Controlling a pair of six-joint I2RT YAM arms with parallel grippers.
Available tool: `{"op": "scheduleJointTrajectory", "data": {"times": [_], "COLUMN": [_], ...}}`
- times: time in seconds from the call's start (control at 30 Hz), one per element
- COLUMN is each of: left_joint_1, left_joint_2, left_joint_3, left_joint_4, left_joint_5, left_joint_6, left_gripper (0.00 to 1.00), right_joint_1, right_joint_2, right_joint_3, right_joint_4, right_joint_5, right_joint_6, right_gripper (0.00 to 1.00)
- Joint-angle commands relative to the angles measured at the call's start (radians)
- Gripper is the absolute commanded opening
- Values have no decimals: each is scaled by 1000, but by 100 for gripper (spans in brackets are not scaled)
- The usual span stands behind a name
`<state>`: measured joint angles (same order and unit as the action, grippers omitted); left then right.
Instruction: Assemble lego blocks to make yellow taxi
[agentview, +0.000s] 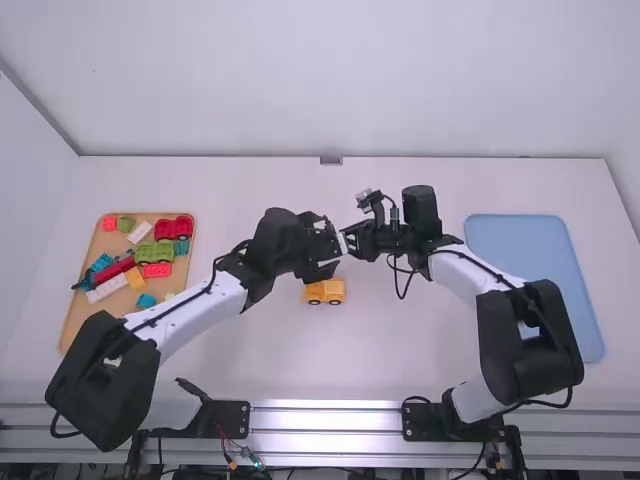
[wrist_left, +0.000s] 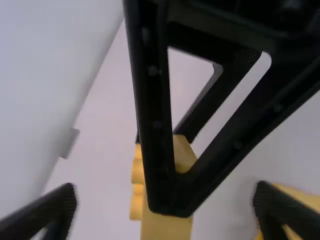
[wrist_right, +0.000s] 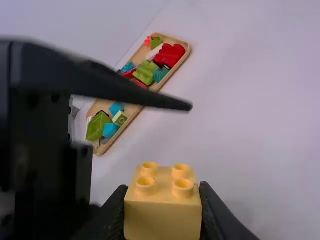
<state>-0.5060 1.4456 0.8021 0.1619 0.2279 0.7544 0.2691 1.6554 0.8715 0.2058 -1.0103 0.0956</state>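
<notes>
Orange-yellow plastic vehicle body on dark wheels (agentview: 325, 291): on the white table (agentview: 400, 350), just below the meeting fingers, on the camera side of them. Not topped off yet, I judge.

Yellow four-stud plastic block (wrist_right: 162, 220): pinched between the right gripper's (wrist_right: 163, 200) fingers, clear of the body. Left gripper (wrist_left: 165, 200): fingers spread wide, one each side of the block in its wrist view, not closed on it. Looks like a handover or regrip.

Progress, my reading: wheeled lower part standing; the held block, and perhaps more, left to fit. Whether the body is itself several blocks, can't tell.

Containers. Light-brown wooden tray (agentview: 80, 320), well left of the left fingers: a red wheeled piece (agentview: 173, 227), a green wheeled piece (agentview: 153, 251), white bricks, blue and teal bits, small red and green blocks, plus an orange-yellow block (agentview: 135, 278), possibly a spare taxi part. Pale blue flat tray (agentview: 515, 235), well right of the right fingers: nothing seen in it.
</notes>
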Motion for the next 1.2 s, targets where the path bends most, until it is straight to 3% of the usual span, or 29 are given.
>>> {"op": "scheduleJointTrajectory", "data": {"times": [0.0,0.17,0.37,0.47,0.67,0.8,0.93,1.17], "left_joint_1": [-4,47,141,158,147,146,146,147], "left_joint_2": [-3,2,32,64,111,127,127,127], "left_joint_3": [76,267,402,427,431,428,427,427], "left_joint_4": [-81,-474,-692,-748,-799,-795,-800,-816], "left_joint_5": [13,259,436,481,536,546,551,550], "left_joint_6": [-28,50,59,87,151,154,156,163], "left_gripper": [99,100,99,99,99,99,100,81], "right_joint_1": [-3,-36,-64,-65,-59,-30,22,31], "right_joint_2": [8,5,-23,-59,-147,-185,-212,-217], "right_joint_3": [26,27,27,27,27,26,27,27], "right_joint_4": [-8,-13,-114,-218,-298,-317,-410,-408], "right_joint_5": [-6,-14,-75,-126,-118,-82,-66,-51], "right_joint_6": [-129,-289,-535,-740,-819,-826,-970,-956], "right_gripper": [11,11,10,10,9,9,7,4]}}
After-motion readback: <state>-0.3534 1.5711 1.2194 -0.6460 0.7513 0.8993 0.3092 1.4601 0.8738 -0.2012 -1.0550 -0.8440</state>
